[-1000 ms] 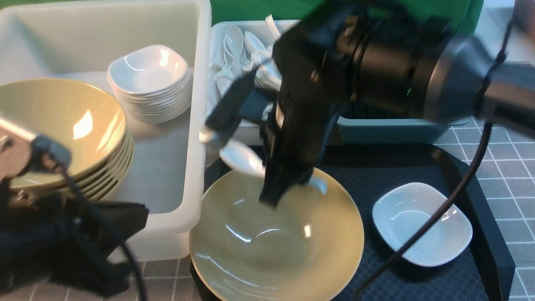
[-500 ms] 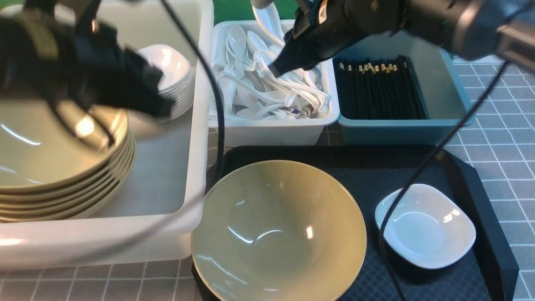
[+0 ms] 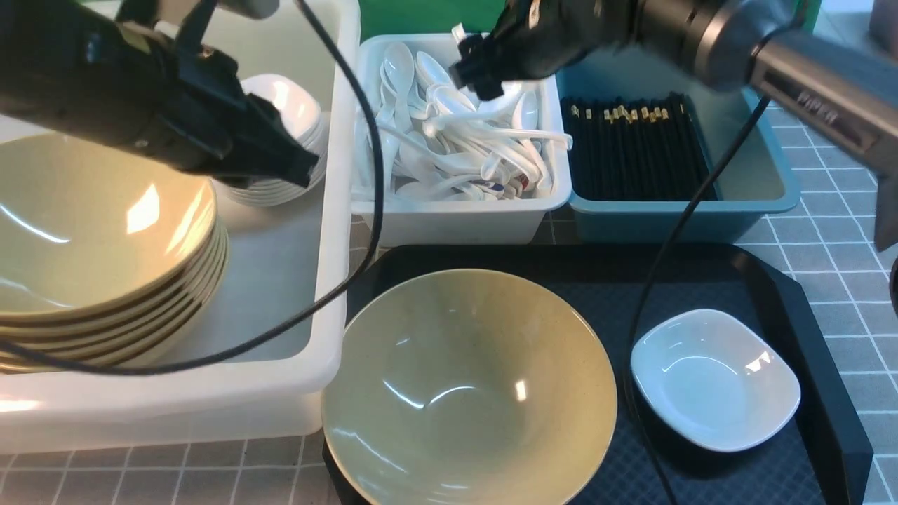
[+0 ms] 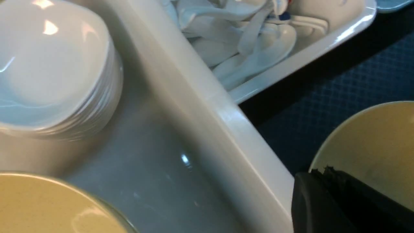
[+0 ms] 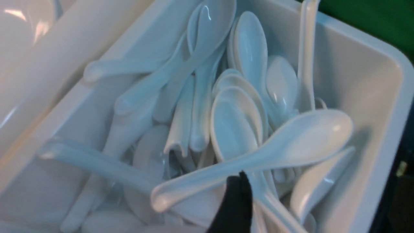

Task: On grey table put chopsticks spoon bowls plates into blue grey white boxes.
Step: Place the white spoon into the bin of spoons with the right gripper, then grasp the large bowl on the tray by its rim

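Spoon [image 5: 291, 142] atop the pile [image 5: 200, 106] in the far white box [image 3: 456, 226], right claw [image 3: 478, 76] open, left claw [image 3: 298, 172] together

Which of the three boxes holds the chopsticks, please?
The blue-grey box, farthest right, holds the black chopsticks. The white box beside it holds spoons, and the large tub holds stacked bowls and plates.

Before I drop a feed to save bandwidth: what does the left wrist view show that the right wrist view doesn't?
Only left wrist: a yellow bowl in the tub, another on the tray. Only right wrist: the green backdrop and one spoon lying across the pile. Both: the white box of spoons.
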